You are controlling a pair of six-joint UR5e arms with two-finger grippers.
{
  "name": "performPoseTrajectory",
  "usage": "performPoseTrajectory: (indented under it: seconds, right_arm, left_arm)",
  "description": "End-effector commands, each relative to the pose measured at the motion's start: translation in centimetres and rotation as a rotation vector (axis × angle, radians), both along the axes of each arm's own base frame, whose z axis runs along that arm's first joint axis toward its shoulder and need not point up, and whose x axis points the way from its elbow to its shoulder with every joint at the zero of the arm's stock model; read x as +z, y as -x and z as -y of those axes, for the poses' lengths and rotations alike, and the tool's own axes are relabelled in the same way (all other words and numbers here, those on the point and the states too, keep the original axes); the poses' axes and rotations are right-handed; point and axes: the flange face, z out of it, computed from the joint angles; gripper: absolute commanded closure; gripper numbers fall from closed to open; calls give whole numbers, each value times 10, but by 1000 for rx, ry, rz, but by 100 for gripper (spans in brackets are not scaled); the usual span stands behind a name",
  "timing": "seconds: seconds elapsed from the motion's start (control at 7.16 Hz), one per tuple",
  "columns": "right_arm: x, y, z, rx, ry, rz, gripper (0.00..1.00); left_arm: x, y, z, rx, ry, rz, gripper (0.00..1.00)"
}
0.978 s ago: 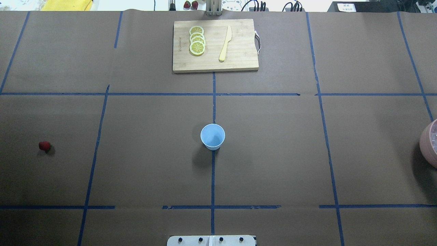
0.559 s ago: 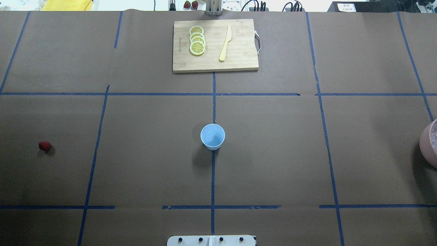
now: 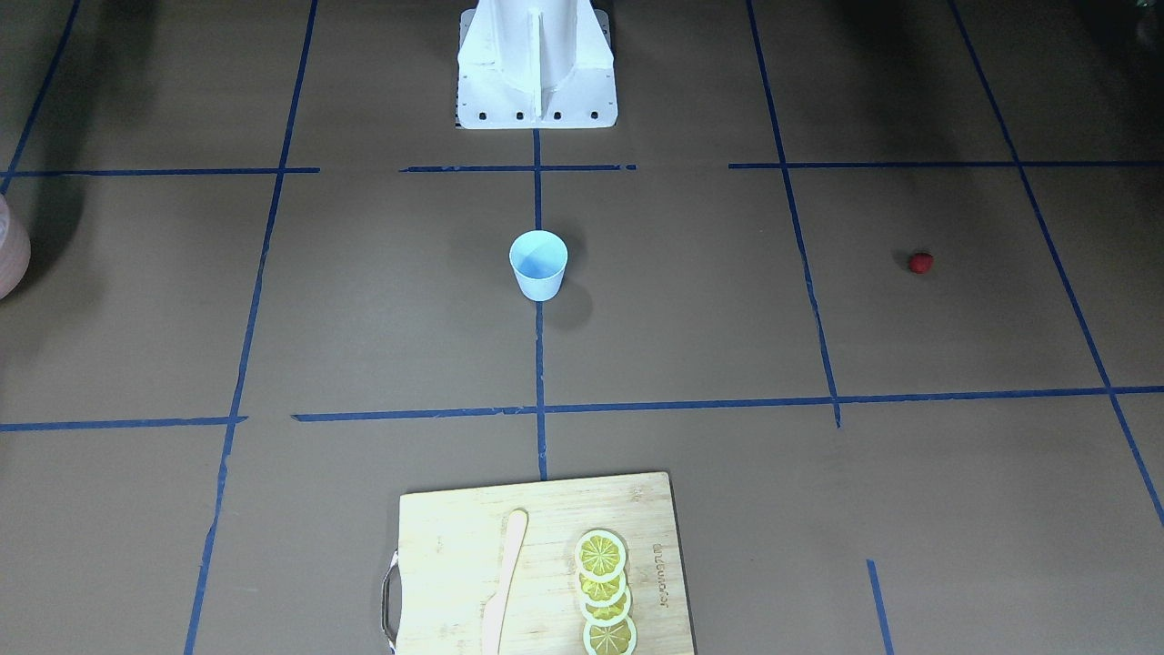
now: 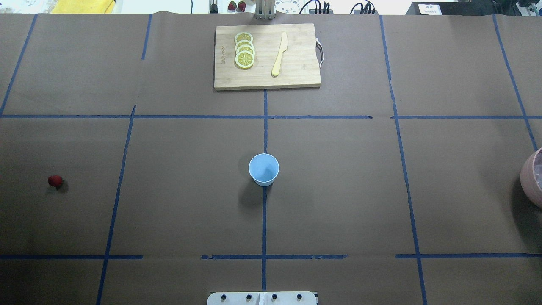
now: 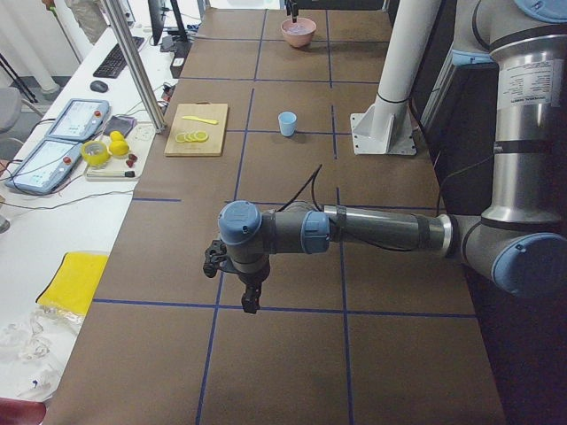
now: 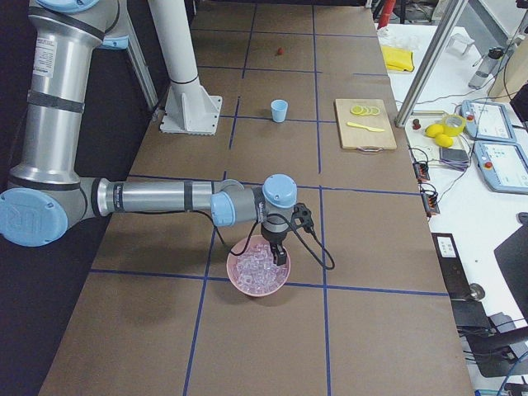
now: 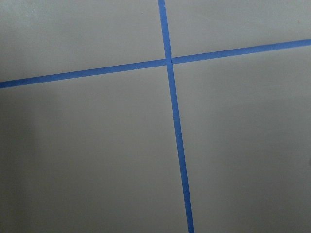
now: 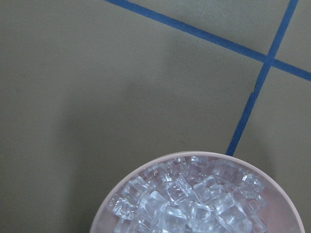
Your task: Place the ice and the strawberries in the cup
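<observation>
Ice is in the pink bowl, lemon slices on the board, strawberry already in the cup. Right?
No. The overhead view shows the strawberry on the table, far from the empty cup. Ice in the pink bowl and lemon slices on the board are right.

Cup (image 4: 264,169) at table (image 4: 338,203) centre. Strawberry (image 4: 55,181) well left of it; bowl (image 4: 527,178) holding ice (image 8: 194,204) well right. Board (image 4: 300,42) beyond cup.

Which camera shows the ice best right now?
Right wrist-mounted: the ice fills the pink bowl close up. Exterior right shows it small, beneath the right hand. Overhead, front-facing, exterior left: only the bowl, cropped or distant. Left wrist: none.
</observation>
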Motion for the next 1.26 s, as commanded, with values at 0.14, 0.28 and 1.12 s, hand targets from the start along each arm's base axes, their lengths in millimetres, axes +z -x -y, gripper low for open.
performPoseTrajectory:
  seconds: [0.14,0.28,1.12]
  right_arm:
    - [24,14,-2,-5,6,0,12]
    - [24,18,-2,-15,6,0,15]
    - [21,21,-4,-29,-6,3,85]
  left_arm:
    - [0,0,0,0,0,0,0]
    - [0,0,0,0,0,0,0]
    - [0,0,0,0,0,0,0]
